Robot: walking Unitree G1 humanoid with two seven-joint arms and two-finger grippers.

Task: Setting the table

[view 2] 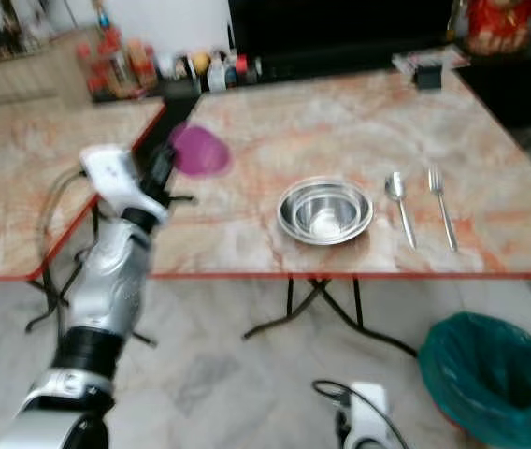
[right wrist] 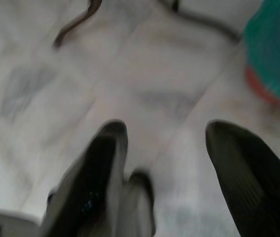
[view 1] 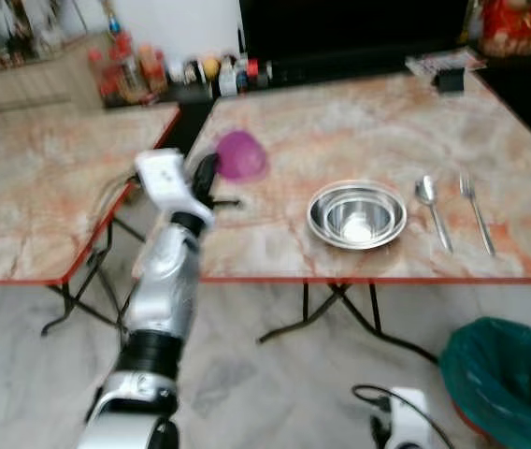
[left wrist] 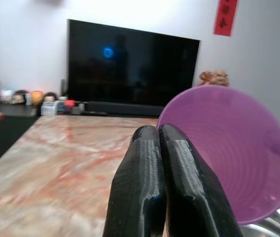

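left end effector (left wrist: 158,136) pinches purple cup (left wrist: 231,153) — mouth sideways.

You're in a home, in a living and dining room. 2 folding tables (view 1: 359,131) with marble-pattern tops and red edging stand side by side on thin black metal legs over a pale marbled tile floor (view 1: 247,374). A large dark television (left wrist: 130,66) sits against the white wall on a low black cabinet (view 1: 527,70), with a row of small jars and bottles (view 1: 219,70) lined up beside it. A red paper banner (left wrist: 225,17) hangs on the wall. A place is laid with a steel bowl (view 1: 357,215), 1 spoon (view 1: 432,210) and 1 fork (view 1: 476,210). A bin with a green liner (view 1: 509,379) stands on the floor.
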